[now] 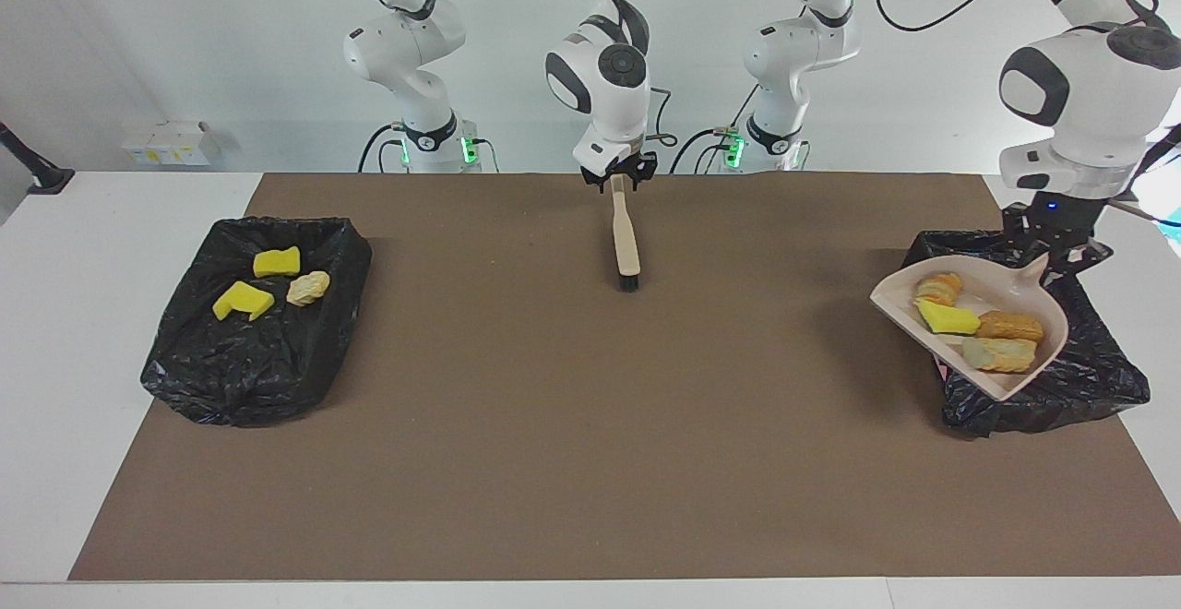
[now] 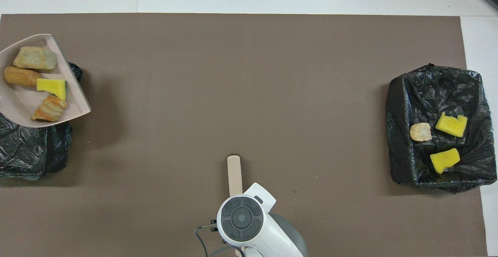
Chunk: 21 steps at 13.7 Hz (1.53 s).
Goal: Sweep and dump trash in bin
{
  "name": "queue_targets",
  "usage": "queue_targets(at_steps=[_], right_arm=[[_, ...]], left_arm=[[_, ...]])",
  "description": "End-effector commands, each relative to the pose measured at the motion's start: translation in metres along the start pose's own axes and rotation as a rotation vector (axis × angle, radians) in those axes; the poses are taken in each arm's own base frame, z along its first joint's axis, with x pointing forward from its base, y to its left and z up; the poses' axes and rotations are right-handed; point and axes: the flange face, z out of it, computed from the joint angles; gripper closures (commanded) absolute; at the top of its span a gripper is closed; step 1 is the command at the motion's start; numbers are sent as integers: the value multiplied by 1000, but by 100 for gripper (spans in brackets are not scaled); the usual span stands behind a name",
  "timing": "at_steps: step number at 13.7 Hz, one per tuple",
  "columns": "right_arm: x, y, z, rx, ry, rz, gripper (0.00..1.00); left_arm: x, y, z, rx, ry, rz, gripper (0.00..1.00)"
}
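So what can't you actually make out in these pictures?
- Overhead view: the left gripper is cut off by the picture's edge; only its dustpan shows.
- Facing view: the raised dustpan covers much of the inside of the bin at the left arm's end.
- Overhead view: the right arm's own wrist hides the right gripper.

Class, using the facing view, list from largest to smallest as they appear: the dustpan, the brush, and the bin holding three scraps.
1. Bin holding three scraps
2. Dustpan, raised, so its size is less sure
3. Brush
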Motion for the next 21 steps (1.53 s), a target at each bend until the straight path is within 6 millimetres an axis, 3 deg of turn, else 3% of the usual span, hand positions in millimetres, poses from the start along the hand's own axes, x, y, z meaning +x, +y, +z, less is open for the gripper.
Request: queue_targets(at_steps=[1, 4, 5, 10, 16, 21], right_arm=[[13, 20, -49, -42, 20, 7, 0], [35, 63, -97, -40, 0, -74, 0], [42, 73, -114, -35, 0, -102, 0], [78, 136, -199, -68, 90, -175, 0], [107, 257, -282, -97, 139, -316, 0], [118, 340, -308, -124, 167, -282, 0]], left_arm=[[-61, -43, 16, 38, -39, 50, 100], [-101, -75, 29, 56, -169, 144, 100], [-102, -79, 27, 60, -240, 203, 100], [-79, -71, 25, -18, -441, 367, 100], [-68, -60, 4, -75, -536, 352, 100], [-52, -55, -11, -100, -672, 387, 100]])
